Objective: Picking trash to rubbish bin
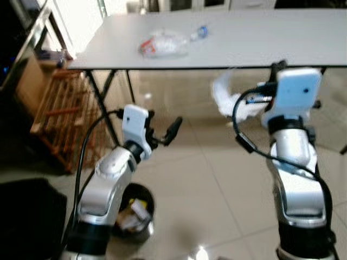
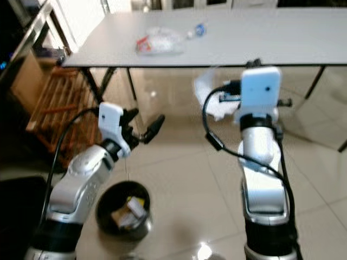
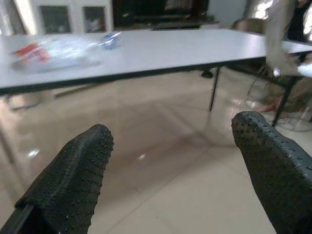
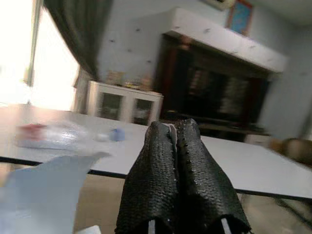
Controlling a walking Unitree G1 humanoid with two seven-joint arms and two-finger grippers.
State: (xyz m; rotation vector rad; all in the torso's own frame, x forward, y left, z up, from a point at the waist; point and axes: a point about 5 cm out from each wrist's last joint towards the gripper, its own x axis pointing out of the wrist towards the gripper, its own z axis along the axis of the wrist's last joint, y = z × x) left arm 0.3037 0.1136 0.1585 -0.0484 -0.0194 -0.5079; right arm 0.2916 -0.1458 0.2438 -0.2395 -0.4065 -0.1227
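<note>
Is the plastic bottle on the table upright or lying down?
Lying down: the plastic bottle rests on its side on the table.

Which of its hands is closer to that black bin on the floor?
Left. The left gripper is open, high over the floor and beyond the bin; the right gripper, pinching white paper, is farther off.

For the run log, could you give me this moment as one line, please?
right hand: shut on white wrapper | left hand: open | plastic bottle: on table
</note>
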